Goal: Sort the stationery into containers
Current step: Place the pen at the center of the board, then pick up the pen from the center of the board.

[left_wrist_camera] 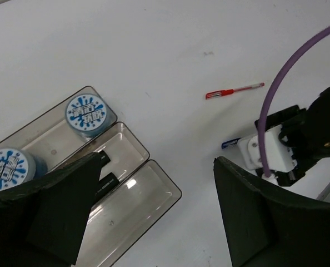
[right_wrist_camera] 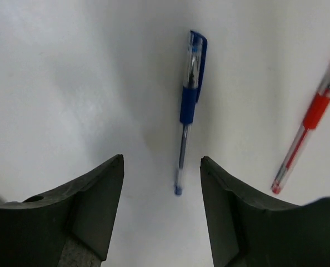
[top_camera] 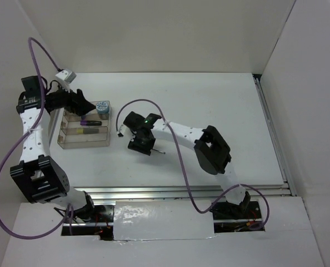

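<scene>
Blue pen (right_wrist_camera: 190,100) lies flat on the surface (right_wrist_camera: 70,83), well apart from the tray (left_wrist_camera: 170,192). The red pen (right_wrist_camera: 312,119) is near it, not touching.

Right end effector (right_wrist_camera: 160,167): released, empty. Jaws are spread either side of the pen's tip end; no contact seen.

Left end effector (left_wrist_camera: 154,167): released, empty, hanging over the tray.

Tray contents: two rolls (left_wrist_camera: 87,115) in one outer compartment, highlighters (left_wrist_camera: 101,158) beside them. The highlighters share a compartment. The visible end of the last compartment shows bare.

Handling (judged): the pen is light, stiff and thin. Its smooth round barrel is likely to roll or skid under a one-sided push. The best hold is across the barrel at the blue rubber sleeve, near mid-length, so it hangs level. Jaws need to go nearly down to the surface and close square. Both pens look left to sort.
</scene>
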